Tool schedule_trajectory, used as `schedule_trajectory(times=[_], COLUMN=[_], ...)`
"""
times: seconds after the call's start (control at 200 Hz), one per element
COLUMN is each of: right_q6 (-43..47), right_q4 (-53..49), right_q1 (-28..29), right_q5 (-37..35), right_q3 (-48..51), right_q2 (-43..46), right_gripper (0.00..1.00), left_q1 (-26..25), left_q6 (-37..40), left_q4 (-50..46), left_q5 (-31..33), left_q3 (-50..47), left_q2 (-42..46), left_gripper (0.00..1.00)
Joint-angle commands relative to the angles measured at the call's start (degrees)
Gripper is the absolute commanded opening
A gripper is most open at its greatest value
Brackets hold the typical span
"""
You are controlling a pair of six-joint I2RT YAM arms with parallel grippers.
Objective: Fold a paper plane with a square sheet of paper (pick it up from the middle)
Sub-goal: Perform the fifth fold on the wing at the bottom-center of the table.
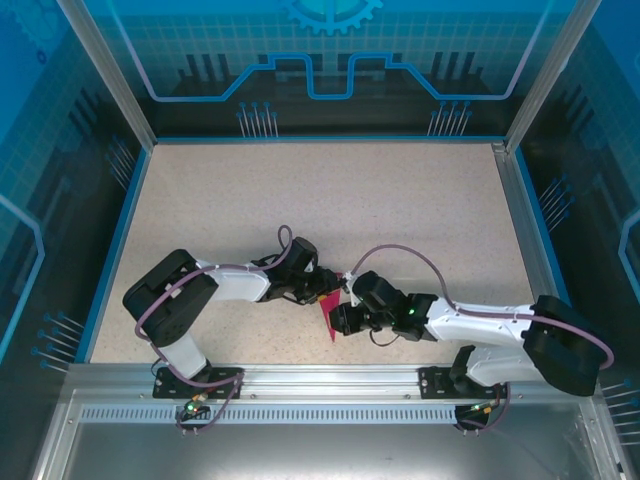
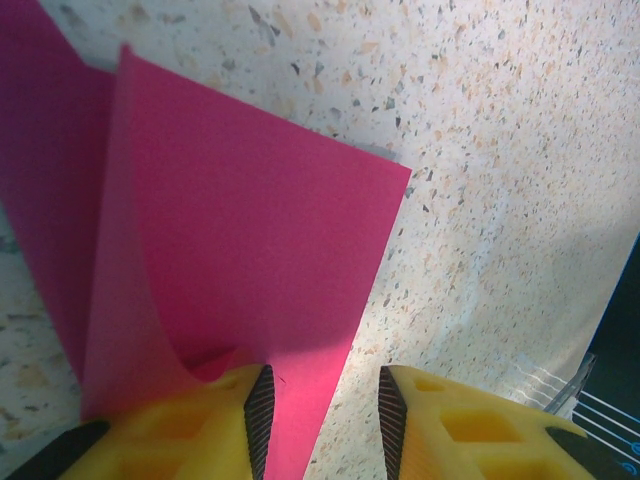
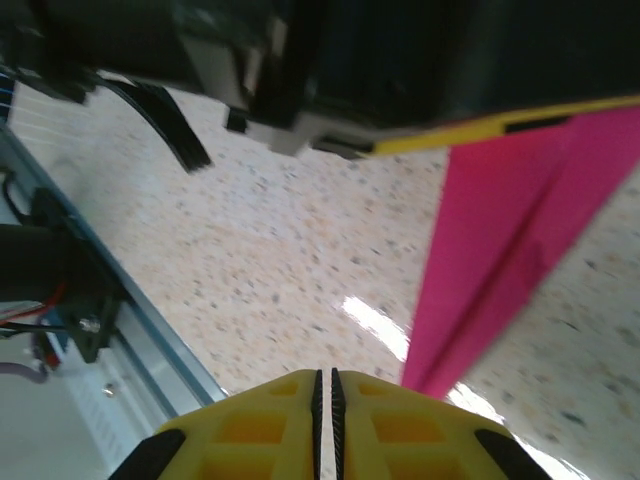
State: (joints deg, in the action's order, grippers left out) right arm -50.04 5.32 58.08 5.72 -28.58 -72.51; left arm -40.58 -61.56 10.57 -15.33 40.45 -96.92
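Pink paper (image 2: 250,250), frame left: likely light, floppy, tearable; pinch at centre crease. Left gripper (image 2: 322,405) part-open, empty; right gripper (image 3: 324,400) closed, empty.

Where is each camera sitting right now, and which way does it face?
Top external: above and behind the bases, looking down on the table; both arms show, meeting at the pink paper.
Left wrist: on the left arm, looking down past the left gripper, jaws apart, at the pink paper.
Right wrist: low, looking along the table past the right gripper, jaws shut.
Shared: all views show the pink paper.
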Motion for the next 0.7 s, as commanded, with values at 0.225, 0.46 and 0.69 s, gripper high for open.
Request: schedule_trajectory(times=[0.225, 0.46, 0.69], right_q6=[-4.63, -3.68, -0.12], right_q4=[13.3, 5.29, 2.22], right_q1=[-1.1, -3.73, -5.04], right_q5=[2.63, 3.98, 6.49], right_q3=[2.26, 4.6, 5.66], right_q2=[-10.94, -15.54, -17.4], right_gripper=[0.13, 0.09, 0.08], left_q1=[-0.19, -0.13, -0.07], left_q6=[-0.03, 2.1, 8.89], left_q4=[-1.86, -1.81, -6.06], left_q5=[0.17, -0.01, -0.02], left_q3=[1.34, 1.68, 5.42], left_q2=[-1.33, 0.34, 4.75], left_gripper=[0.38, 0.4, 0.46])
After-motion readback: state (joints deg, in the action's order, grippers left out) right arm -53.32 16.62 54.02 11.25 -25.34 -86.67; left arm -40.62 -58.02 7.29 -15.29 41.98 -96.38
